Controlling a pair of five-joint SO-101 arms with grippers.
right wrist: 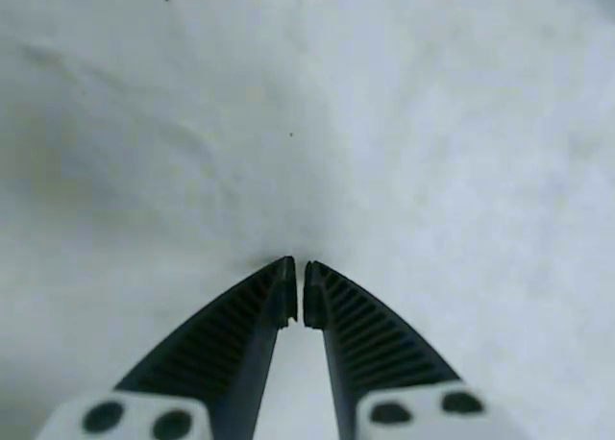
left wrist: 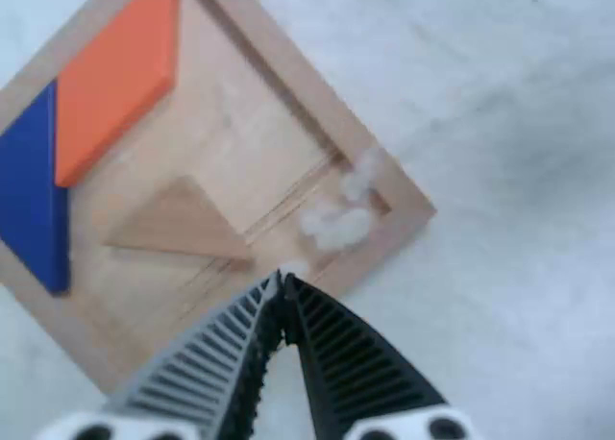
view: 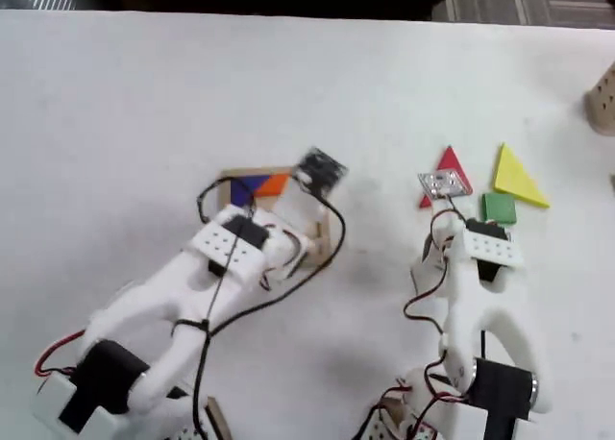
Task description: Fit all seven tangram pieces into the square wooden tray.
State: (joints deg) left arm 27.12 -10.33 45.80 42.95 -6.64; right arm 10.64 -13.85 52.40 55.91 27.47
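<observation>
Blue piece (left wrist: 29, 190) and orange piece (left wrist: 115, 75) sit in the tray (left wrist: 317, 113); both jaws are closed and empty, and the left should next work on the loose wooden triangle (view: 449, 159).

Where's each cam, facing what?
High view: fixed overhead, looks down on table; left arm, right arm show.
Left wrist view: on wrist, looks past shut left gripper into tray.
Right wrist view: on wrist, looks past shut right gripper at table.
Shared: high and left wrist views show tray, orange piece, blue piece.
</observation>
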